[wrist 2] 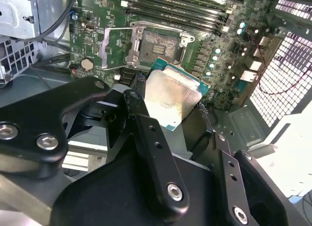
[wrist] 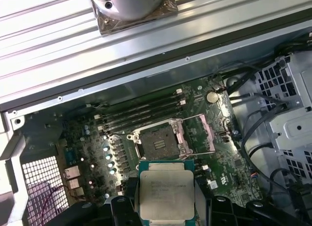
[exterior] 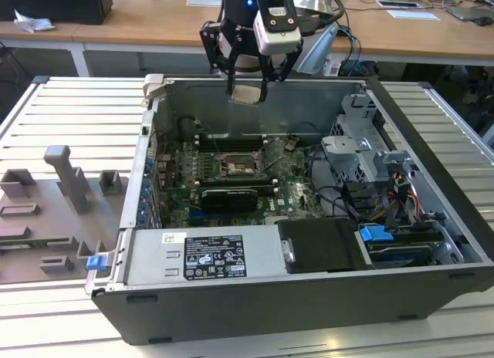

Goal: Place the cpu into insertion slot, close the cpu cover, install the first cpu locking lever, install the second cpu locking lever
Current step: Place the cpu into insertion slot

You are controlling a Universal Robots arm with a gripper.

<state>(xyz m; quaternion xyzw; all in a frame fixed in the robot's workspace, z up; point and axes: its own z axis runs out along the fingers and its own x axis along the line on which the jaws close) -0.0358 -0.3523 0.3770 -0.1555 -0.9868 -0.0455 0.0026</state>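
At the exterior view's left you have a grey holder block (exterior: 65,192) lying on the slatted table (exterior: 46,111), just beside the open computer case (exterior: 231,319). A grey power supply (exterior: 204,254) runs along the case's near edge.

Your gripper (exterior: 247,92) hangs above the case's far wall, its fingers (wrist: 122,209) clamped on two opposite edges of the cpu chip (exterior: 248,95). The chip is in the air, well apart from the green board (exterior: 293,180) below.

On that board, near the far edge beside the long memory slots, the socket (wrist: 158,141) lies uncovered. Its cover (wrist: 201,133) is swung open and rests just beside it, as you can see in both wrist views.

At the case's right end sits a metal drive cage (exterior: 363,150), with cables (exterior: 332,200) trailing toward the board.
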